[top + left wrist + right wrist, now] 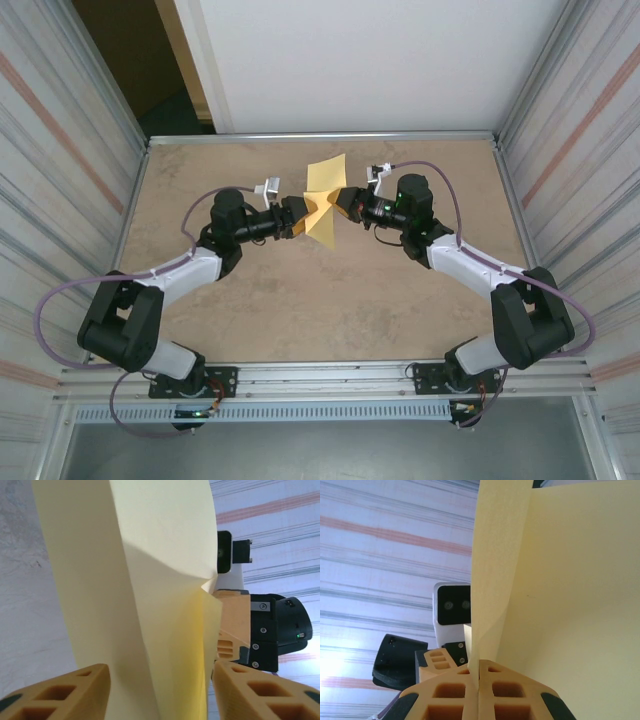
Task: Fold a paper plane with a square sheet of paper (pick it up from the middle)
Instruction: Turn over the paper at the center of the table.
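The pale-yellow square sheet of paper (325, 195) hangs in the air over the middle of the table, creased and partly folded, with flaps spreading up and down. My right gripper (478, 672) is shut on a folded edge of the sheet (570, 580), pads pressed together on it. My left gripper (160, 690) faces it from the left, jaws apart, with a folded ridge of the sheet (140, 580) between its fingers. From above, the left gripper (303, 216) and the right gripper (338, 203) nearly meet at the paper. The paper plane is not finished.
The tan tabletop (320, 300) is ringed by a metal rim and striped side walls (60, 150). A white back wall (380, 60) closes the far side. Both arm bases sit at the near edge (320, 375).
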Controlling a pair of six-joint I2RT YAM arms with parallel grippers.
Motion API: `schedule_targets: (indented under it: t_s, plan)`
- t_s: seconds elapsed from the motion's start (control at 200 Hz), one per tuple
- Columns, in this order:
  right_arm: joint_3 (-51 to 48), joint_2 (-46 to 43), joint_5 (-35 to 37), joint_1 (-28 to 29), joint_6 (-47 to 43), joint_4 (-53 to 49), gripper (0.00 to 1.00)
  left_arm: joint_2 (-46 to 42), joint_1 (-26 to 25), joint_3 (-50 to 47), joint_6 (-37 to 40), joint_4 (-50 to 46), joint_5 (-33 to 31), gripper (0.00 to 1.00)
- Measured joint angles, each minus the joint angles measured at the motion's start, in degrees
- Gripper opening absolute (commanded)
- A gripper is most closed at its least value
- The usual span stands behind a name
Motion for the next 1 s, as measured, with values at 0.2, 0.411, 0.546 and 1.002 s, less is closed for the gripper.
schedule_targets:
  t_s: [0.2,0.411,0.546,1.002]
  plan:
    - [-0.2,0.4,-0.8,-0.6,0.4,-0.1,0.14,0.1,0.0,0.0,-0.1,1.6,0.5,0.34]
    - [-0.3,0.3,-0.8,-1.1,-0.3,-2.6,0.36,0.1,0.1,0.0,-0.3,3.6,0.4,0.13]
    - [-0.5,-1.1,0.2,-2.4,-2.6,-8.3,0.54,0.1,0.4,0.0,0.5,3.0,0.4,0.1]
    - [-1.0,-16.0,17.0,-8.8,-17.6,-36.6,0.7,-5.5,1.0,12.7,30.3,-44.0,-18.6,0.1]
